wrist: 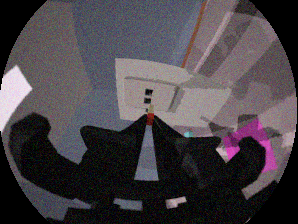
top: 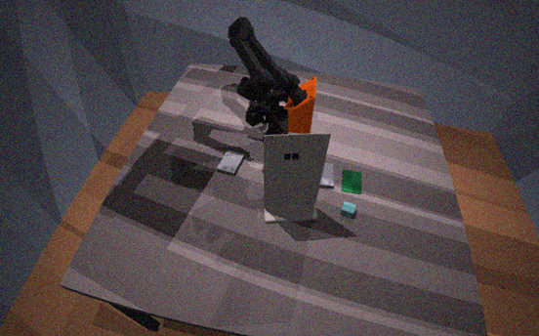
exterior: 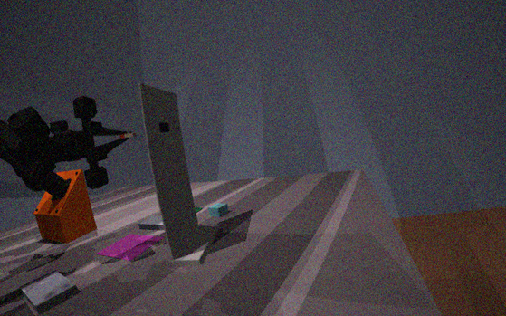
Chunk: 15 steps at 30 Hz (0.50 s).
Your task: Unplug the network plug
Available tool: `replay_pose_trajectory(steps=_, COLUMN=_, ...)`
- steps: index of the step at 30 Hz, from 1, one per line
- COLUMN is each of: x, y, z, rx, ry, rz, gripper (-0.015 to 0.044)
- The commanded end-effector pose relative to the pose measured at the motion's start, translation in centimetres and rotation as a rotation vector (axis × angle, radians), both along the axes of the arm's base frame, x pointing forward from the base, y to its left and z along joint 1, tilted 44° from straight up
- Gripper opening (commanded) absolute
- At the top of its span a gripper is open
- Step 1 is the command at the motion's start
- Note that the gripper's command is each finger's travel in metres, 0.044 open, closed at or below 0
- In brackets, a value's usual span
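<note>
The upright grey panel point(top: 286, 189) point(exterior: 170, 177) point(wrist: 134, 95) has two dark socket openings, seen in the wrist view. My gripper point(exterior: 126, 136) point(wrist: 149, 117) is shut on the network plug point(exterior: 131, 135) point(wrist: 151, 108), a small pale piece with red or orange at the fingertips. In the exterior view a gap shows between the plug and the panel, so the plug is out of the socket, held in the air at about socket height. The panel hides the fingertips in the top view. A magenta square point(exterior: 128, 247) point(wrist: 250, 131) lies on the table on my side of the panel.
A green square point(top: 352, 181) and a teal block point(top: 349, 209) point(exterior: 218, 210) point(wrist: 188, 134) lie beside the panel. One flat grey block point(top: 231, 162) point(exterior: 49, 290) lies on one side, another point(top: 327, 176) point(exterior: 152, 223) near the panel. An orange wedge point(top: 302, 119) point(exterior: 67, 219) stands by the arm.
</note>
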State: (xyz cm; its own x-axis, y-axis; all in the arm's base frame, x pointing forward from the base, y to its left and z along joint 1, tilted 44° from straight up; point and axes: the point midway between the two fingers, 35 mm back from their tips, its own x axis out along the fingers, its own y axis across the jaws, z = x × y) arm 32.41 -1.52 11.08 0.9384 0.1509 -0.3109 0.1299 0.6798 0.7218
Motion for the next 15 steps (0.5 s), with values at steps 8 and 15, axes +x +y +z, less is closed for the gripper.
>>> replay_pose_trajectory(steps=8, x=-0.2, y=1.8, z=1.1, rx=0.0, ry=0.005, rz=0.002, gripper=0.0)
replay_pose_trajectory(steps=15, x=-0.6, y=3.4, z=2.2, rx=0.001, ry=0.006, rz=0.003, gripper=0.0)
